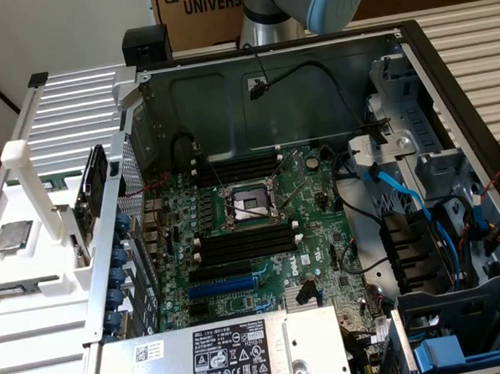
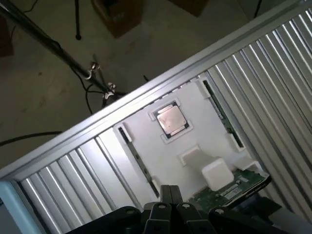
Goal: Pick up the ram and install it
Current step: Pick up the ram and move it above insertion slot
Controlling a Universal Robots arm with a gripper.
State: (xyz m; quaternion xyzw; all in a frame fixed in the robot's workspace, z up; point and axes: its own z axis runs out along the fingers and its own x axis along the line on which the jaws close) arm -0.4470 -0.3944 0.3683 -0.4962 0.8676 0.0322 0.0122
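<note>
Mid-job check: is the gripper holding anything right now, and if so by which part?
Nothing appears held. The gripper hangs above the white holder, apart from the ram at the holder's edge.

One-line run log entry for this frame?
gripper: aimed at white tray | ram: in tray slot, ungrasped | memory slots: empty

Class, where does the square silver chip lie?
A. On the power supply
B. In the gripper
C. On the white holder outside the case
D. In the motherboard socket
C: the chip sits in a recess of the white holder, on the exterior view's left of the case.
</note>
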